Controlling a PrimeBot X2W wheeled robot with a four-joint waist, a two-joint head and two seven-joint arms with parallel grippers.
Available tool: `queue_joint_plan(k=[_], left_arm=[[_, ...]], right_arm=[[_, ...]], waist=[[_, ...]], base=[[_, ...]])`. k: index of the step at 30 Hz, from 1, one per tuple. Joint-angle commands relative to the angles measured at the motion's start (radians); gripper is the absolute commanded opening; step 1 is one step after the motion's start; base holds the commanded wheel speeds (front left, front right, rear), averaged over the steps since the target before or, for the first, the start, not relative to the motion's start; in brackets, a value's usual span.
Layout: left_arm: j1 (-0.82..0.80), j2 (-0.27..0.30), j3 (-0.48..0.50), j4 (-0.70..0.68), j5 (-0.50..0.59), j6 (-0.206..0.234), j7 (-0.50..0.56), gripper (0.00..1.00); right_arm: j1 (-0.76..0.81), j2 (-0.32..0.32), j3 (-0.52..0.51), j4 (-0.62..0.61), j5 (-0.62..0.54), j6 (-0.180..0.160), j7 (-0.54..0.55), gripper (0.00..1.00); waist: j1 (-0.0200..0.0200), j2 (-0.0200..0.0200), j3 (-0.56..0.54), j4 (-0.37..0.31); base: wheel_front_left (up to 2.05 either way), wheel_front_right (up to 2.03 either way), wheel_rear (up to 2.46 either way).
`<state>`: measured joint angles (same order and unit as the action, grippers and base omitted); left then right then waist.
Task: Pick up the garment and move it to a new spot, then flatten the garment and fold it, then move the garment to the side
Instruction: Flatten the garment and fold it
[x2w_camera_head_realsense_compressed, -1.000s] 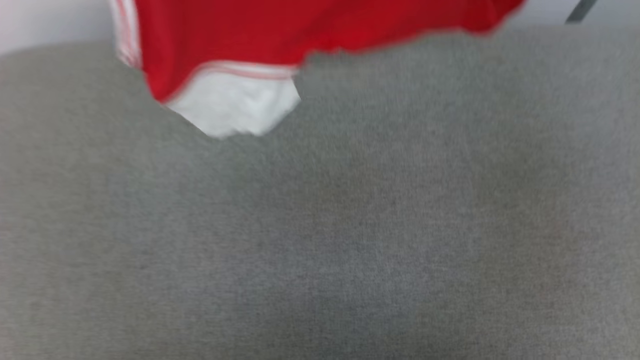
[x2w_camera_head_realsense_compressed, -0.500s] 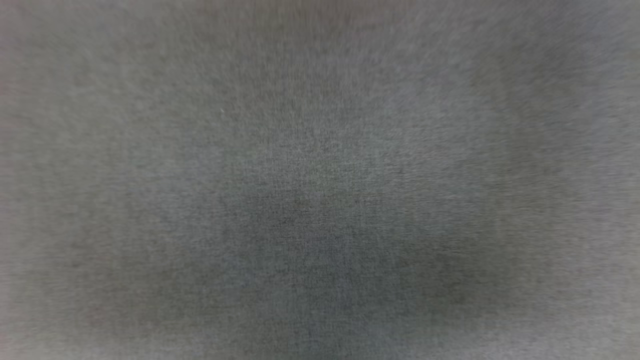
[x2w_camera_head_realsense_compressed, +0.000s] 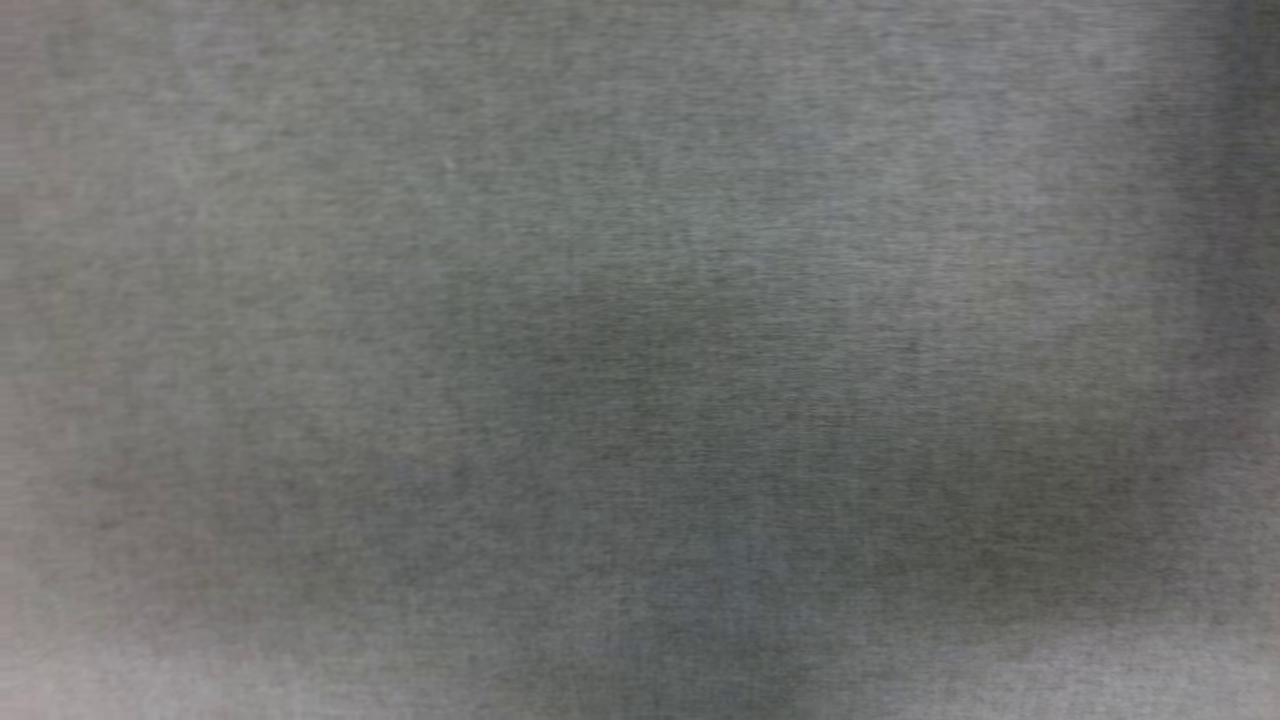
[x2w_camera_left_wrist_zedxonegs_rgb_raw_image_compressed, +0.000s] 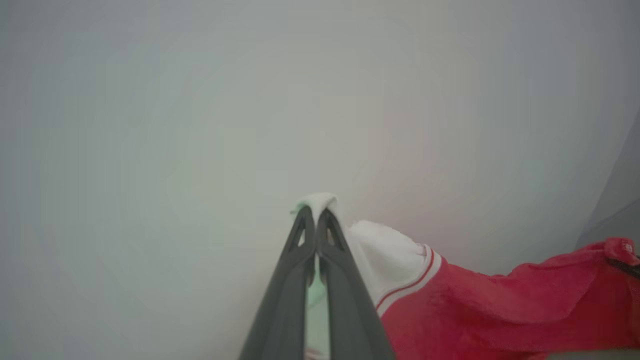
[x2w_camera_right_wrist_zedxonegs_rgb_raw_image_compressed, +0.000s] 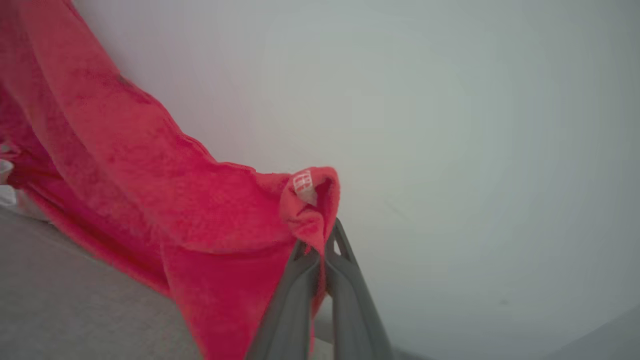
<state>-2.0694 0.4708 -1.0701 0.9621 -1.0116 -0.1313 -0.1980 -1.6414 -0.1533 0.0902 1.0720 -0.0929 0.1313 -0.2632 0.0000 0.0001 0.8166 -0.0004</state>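
Overhead, blurred grey surface (x2w_camera_head_realsense_compressed: 640, 360) — left jaws clamped on white sleeve (x2w_camera_left_wrist_zedxonegs_rgb_raw_image_compressed: 385, 250), right jaws clamped on red garment (x2w_camera_right_wrist_zedxonegs_rgb_raw_image_compressed: 200, 215) edge

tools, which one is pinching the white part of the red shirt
The left tool, shut on the white short sleeve of the red jersey shirt; the right tool grips a red edge instead.

I look down on a grey cloth surface (x2w_camera_head_realsense_compressed: 400, 200), blurred, with darker shade across its lower middle.
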Motion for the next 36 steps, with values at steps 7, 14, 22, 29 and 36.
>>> queue_joint_plan(k=[7,14,22,29,36], left_arm=[[0.123,0.02,-0.06,-0.041,-0.101,0.002,0.074,0.0],[0.264,0.093,-0.131,-0.189,-0.173,0.002,0.097,0.0],[0.486,0.201,-0.185,-0.381,-0.231,0.002,0.156,0.0],[0.69,0.326,-0.199,-0.563,-0.254,0.052,0.187,0.0],[0.966,0.506,-0.206,-0.875,-0.317,0.214,0.163,0.0]], right_arm=[[0.051,0.008,0.063,0.03,0.012,-0.001,-0.001,0.0],[0.147,-0.045,0.184,0.012,0.142,-0.001,-0.001,0.0],[0.345,-0.138,0.399,-0.057,0.386,-0.001,0.029,0.0],[0.545,-0.273,0.551,-0.257,0.591,-0.001,0.111,0.0],[0.792,-0.457,0.599,-0.492,0.736,-0.001,0.168,0.0]], waist=[[0.0,-0.0001,-0.058,0.035],[0.0,-0.0001,-0.163,0.061],[0.0,-0.0001,-0.309,0.087],[0.0,-0.0001,-0.408,0.086],[0.0,-0.0001,-0.498,0.087]], base=[[0.0,0.0,0.0],[0.0,0.0,0.0],[0.0,0.0,0.0],[0.0,0.0,0.0],[0.0,0.0,0.0]])
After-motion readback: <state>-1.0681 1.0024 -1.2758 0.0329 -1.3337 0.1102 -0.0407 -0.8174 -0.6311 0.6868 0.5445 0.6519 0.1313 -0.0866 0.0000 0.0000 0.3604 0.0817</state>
